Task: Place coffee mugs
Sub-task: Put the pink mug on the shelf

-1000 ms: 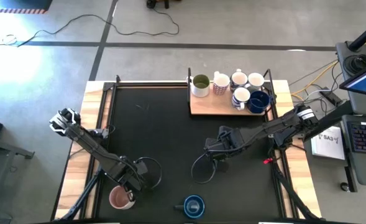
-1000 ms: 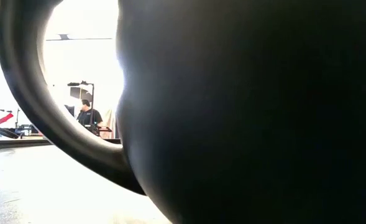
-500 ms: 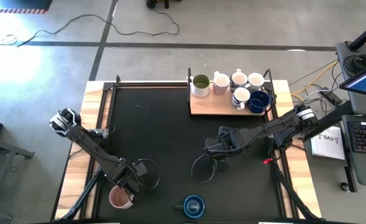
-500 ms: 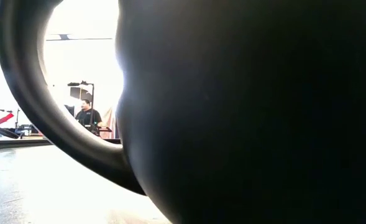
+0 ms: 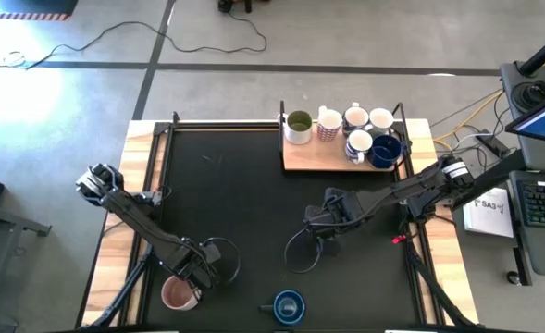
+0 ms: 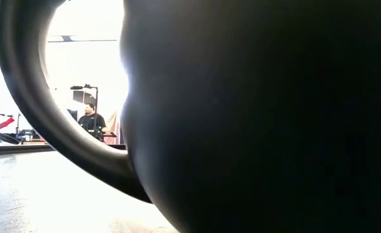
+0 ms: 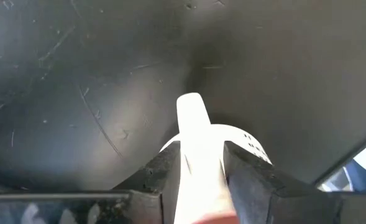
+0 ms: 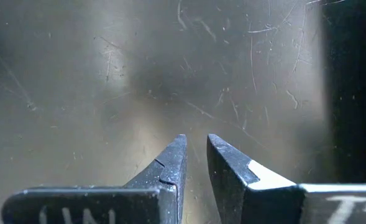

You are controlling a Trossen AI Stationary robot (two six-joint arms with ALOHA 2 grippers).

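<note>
A pink mug (image 5: 178, 296) stands upright on the black mat near the table's front left. My left gripper (image 5: 196, 275) points down over it, open, with the mug's pale handle (image 7: 195, 130) between its fingers. A dark blue mug (image 5: 289, 306) stands at the front edge and fills the low view (image 6: 255, 116). Several more mugs, one green inside (image 5: 299, 123), stand on the wooden tray (image 5: 300, 163) at the back right. My right gripper (image 5: 320, 231) hovers over the bare mat at mid-right, its fingers (image 8: 196, 140) a little apart with nothing between them. My left gripper comes at the pink mug from above, one finger (image 7: 167, 171) on each side of the handle (image 7: 198, 162), lying across it. Whether the pads touch the handle, I cannot tell. The mug stands on the mat.
Black frame rails run along the mat's left and right sides (image 5: 161, 148). A cable loop (image 5: 300, 250) lies under the right arm. Bare mat spreads between the two arms. In the low view a person (image 6: 90, 120) stands far off in the room.
My left gripper has sunk a little toward the pink mug, still pointing down. The mug has stayed where it was.
</note>
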